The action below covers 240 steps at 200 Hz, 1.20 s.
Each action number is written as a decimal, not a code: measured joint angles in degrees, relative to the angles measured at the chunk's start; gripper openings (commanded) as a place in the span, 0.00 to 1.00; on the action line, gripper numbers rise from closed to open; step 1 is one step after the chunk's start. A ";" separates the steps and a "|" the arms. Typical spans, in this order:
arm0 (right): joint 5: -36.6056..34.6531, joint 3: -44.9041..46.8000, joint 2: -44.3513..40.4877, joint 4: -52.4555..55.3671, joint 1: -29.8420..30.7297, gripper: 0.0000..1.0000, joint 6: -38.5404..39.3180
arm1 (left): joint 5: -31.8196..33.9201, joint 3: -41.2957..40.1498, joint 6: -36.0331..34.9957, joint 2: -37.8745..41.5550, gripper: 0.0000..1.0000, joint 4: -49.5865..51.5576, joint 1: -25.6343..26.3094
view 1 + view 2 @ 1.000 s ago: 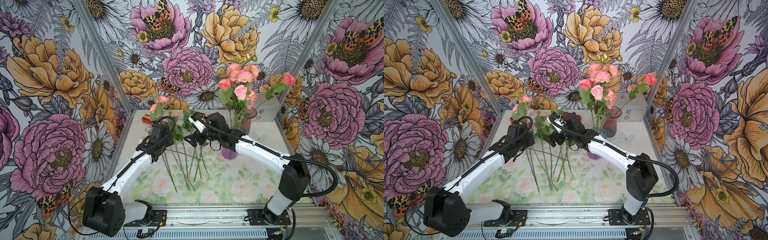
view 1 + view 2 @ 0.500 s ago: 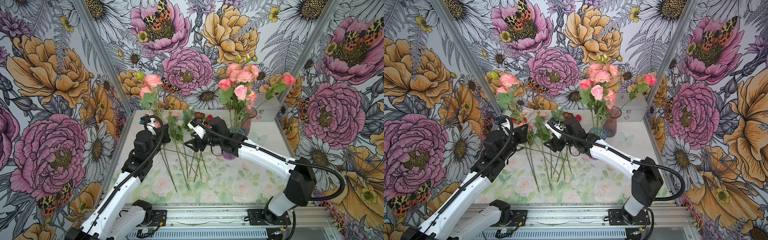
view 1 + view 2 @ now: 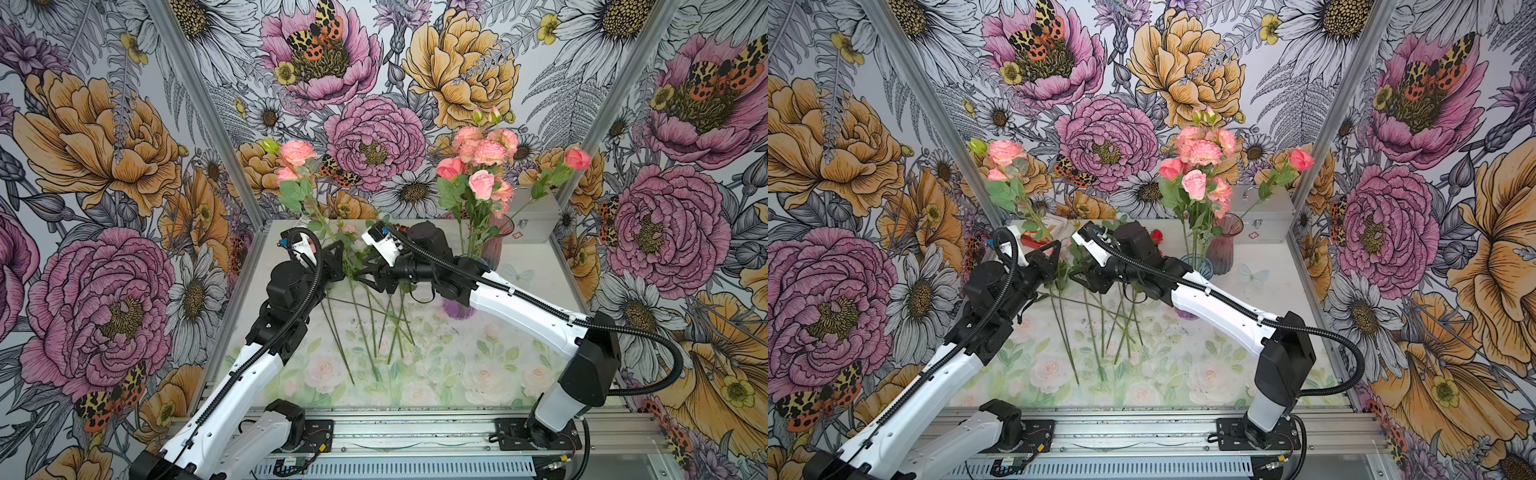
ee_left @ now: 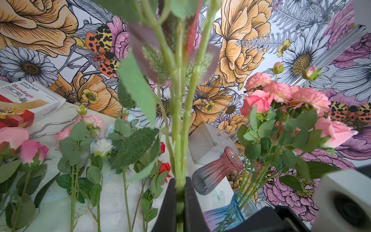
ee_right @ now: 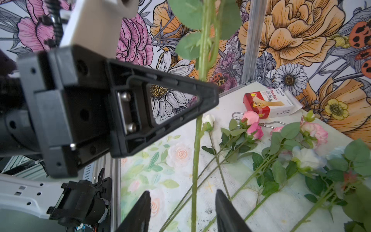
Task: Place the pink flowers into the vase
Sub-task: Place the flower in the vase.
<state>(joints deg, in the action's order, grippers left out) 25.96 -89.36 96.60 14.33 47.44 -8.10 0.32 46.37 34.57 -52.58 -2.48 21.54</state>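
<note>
Got the left gripper (image 4: pixel 180 178) clamped tight on the stem of one pink flower spray (image 3: pixel 297 153), held upright around 10 o'clock of the table (image 3: pixel 457 374), blooms way up near the back wall. Got the right gripper (image 5: pixel 182 191) poking in from the 3 o'clock side just below that grip, jaws spread either side of the same stem with daylight on both sides, so not pinching anything. Over at 3 o'clock, spotted the blue vase (image 4: pixel 220 217) stuffed with a pink bunch (image 3: pixel 1200 151) of roses and ruffled blooms, stems down inside. Right behind at 2 o'clock, a pink glass vase (image 4: pixel 214 172), plus one long-stemmed rose (image 3: pixel 1300 158) leaning out to the 3 o'clock side (can't tell which vase for that one). Also seeing loose flowers (image 5: pixel 256 128) lying flat, heads toward 12: pink ones mixed with a white rose (image 4: pixel 101 145) and red blooms (image 4: pixel 165 167). Bandage box (image 5: pixel 267 102) parked at 11, metal case (image 3: pixel 536 224) at 1.
</note>
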 measured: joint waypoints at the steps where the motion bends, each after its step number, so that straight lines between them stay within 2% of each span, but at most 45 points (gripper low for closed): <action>1: 0.02 -0.07 0.04 0.00 0.00 0.50 0.00 | 0.00 0.00 0.00 0.00 0.00 0.00 0.04; 37: 0.31 -2.05 3.04 0.04 0.00 0.38 -1.16 | 0.02 -0.04 0.04 0.00 0.00 -0.76 1.25; 50: 0.31 -2.14 3.69 0.13 0.00 0.30 -1.49 | 0.02 -0.07 0.04 0.02 0.00 -0.81 1.33; 71: 0.31 -2.32 4.37 0.22 0.00 0.12 -1.66 | 0.02 -0.22 0.04 0.13 0.00 -0.83 1.33; 84: 0.28 -2.36 4.39 0.26 0.00 0.08 -1.88 | 0.02 -0.44 0.04 0.24 0.00 -0.90 1.33; 96: 0.31 -2.43 4.39 0.26 0.00 0.03 -1.88 | 0.04 -0.74 0.07 0.37 0.14 -1.27 1.33; 109: 0.15 -2.43 4.39 0.28 0.00 0.00 -1.79 | 0.07 -1.05 0.17 0.46 0.43 -1.53 1.33; 131: -0.87 -2.43 4.37 0.26 -0.26 0.00 -1.75 | 0.04 -1.31 0.72 0.46 0.82 -1.64 1.33; 147: -2.14 -2.43 4.35 0.28 -0.74 0.00 -1.73 | 0.04 -1.31 1.22 0.57 0.98 -1.62 1.33; 194: -6.01 -2.32 2.64 0.59 -4.96 0.00 -1.27 | 0.15 -1.29 1.27 4.85 0.99 1.05 1.33; 240: -11.04 -3.21 -2.56 1.55 -8.15 0.00 2.12 | 0.44 -2.25 1.29 10.84 0.99 3.41 -0.52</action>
<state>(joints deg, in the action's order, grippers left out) 14.92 -92.58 94.04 15.88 39.29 -5.98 0.75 44.12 35.86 -41.74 0.93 21.02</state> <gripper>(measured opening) 0.058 0.985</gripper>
